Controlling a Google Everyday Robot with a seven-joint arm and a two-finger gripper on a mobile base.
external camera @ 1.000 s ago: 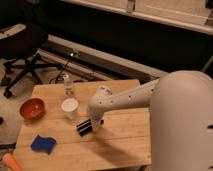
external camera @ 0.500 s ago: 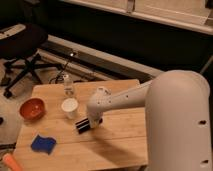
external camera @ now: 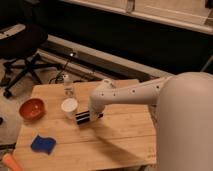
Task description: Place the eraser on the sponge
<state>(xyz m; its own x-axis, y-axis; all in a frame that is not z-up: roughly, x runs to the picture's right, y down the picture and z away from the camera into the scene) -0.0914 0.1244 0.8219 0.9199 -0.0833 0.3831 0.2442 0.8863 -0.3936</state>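
The eraser (external camera: 82, 118), a small black bar with pale stripes, sits at the tip of my gripper (external camera: 86, 118), just right of and below the white cup (external camera: 69, 107). My white arm reaches in from the right across the wooden table (external camera: 120, 140). The gripper's wrist hides most of the fingers. The sponge (external camera: 43, 144), a flat bright-blue pad, lies near the table's front left, well apart from the eraser to its lower left.
An orange-red bowl (external camera: 32, 108) stands at the table's left edge. A small clear bottle (external camera: 68, 88) stands behind the cup. An orange object (external camera: 11, 162) pokes in at the front left corner. A black office chair (external camera: 22, 45) is on the floor behind.
The view has not shifted, so the table sits the same in frame. My gripper stays by the cup with the eraser at its tip. The sponge has not moved.
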